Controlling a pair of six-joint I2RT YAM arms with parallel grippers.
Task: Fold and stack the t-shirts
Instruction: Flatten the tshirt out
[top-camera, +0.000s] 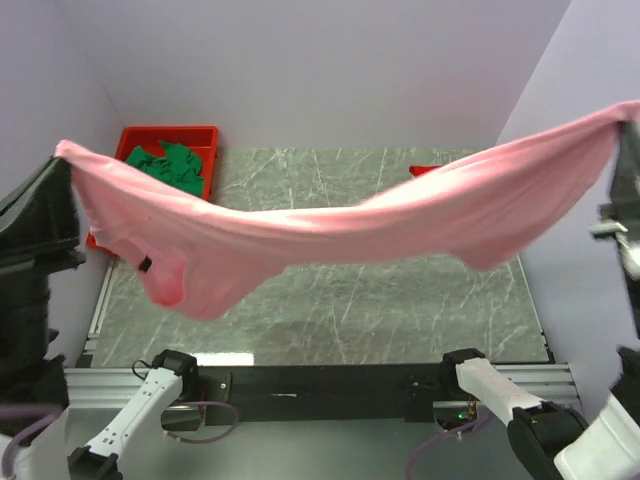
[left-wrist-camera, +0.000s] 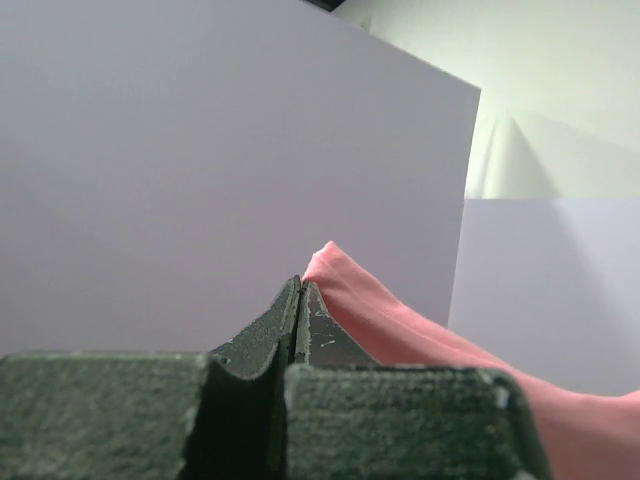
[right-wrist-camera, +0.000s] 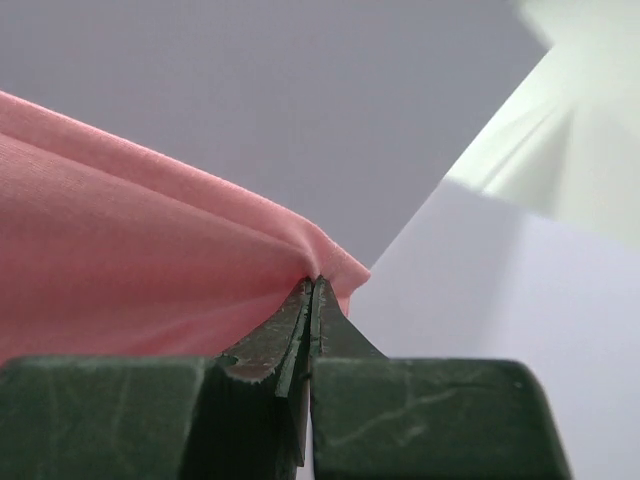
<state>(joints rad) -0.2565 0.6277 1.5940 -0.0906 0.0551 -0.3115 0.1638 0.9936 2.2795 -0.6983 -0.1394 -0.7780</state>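
Note:
A salmon pink t-shirt (top-camera: 340, 225) hangs stretched high above the table between both arms, sagging in the middle, with a dark neck label (top-camera: 145, 264) low at its left. My left gripper (top-camera: 62, 152) is shut on its left corner; in the left wrist view the cloth (left-wrist-camera: 400, 325) leaves the closed tips (left-wrist-camera: 301, 284) to the right. My right gripper (top-camera: 628, 115) is shut on the right corner; in the right wrist view the cloth (right-wrist-camera: 150, 250) bunches at the tips (right-wrist-camera: 318, 282). A green t-shirt (top-camera: 165, 163) lies crumpled in the red bin (top-camera: 170, 135).
The red bin stands at the table's back left corner. A small red thing (top-camera: 422, 170) peeks out behind the hanging cloth at the back right. Pale walls close in the marbled table (top-camera: 400, 310) on three sides.

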